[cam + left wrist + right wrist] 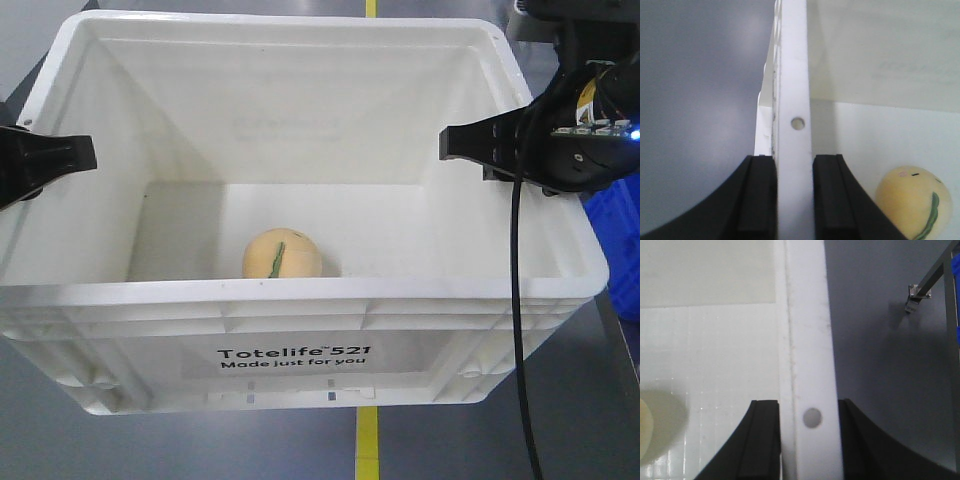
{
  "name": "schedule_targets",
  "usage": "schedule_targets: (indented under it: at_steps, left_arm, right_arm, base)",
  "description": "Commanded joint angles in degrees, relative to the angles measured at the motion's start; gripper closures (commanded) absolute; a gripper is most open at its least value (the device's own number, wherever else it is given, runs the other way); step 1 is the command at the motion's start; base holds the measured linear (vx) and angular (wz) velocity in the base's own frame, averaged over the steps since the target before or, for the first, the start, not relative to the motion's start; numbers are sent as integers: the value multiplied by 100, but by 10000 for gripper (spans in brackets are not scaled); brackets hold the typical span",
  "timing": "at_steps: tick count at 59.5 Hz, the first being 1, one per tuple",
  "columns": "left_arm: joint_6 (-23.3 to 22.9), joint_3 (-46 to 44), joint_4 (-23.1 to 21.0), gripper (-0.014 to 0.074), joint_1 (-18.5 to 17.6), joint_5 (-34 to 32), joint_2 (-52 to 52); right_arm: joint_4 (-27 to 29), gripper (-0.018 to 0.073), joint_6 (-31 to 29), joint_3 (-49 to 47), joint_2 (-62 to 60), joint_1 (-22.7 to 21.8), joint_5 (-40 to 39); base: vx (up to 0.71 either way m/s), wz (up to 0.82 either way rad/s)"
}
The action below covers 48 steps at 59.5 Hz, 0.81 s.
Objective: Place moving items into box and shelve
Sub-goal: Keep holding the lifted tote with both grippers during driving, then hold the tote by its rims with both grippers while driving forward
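A white Totelife box [300, 365] fills the front view, held up off the grey floor. A yellow-orange ball with a green stripe [282, 256] lies on its bottom near the front wall; it also shows in the left wrist view [914, 202]. My left gripper [85, 152] is shut on the box's left rim [794, 90], one finger on each side. My right gripper [450, 143] is shut on the box's right rim [807, 340] the same way.
A blue crate [620, 240] stands at the right beside the box. A yellow floor line [367, 440] runs under the box. A metal frame [935, 280] shows at the upper right of the right wrist view.
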Motion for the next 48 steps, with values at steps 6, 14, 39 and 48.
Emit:
schedule_targets:
  at_steps: [6, 14, 39, 48]
  left_arm:
    - [-49, -261, 409, 435, -20, -789, -150]
    - [-49, -261, 409, 435, -20, -789, -150]
    - [-49, -261, 409, 435, -20, -789, -150]
    - [-49, -261, 409, 435, -20, -789, -150]
  right_arm:
    - [-334, 477, -9, -274, -225, -29, -490]
    - [-334, 477, -9, -274, -225, -29, -490]
    - [-334, 477, -9, -274, -225, -29, -490]
    - [-334, 477, -9, -274, -225, -29, -490]
  base:
    - [43, -9]
    - [43, -10]
    - [42, -11]
    - [42, -6]
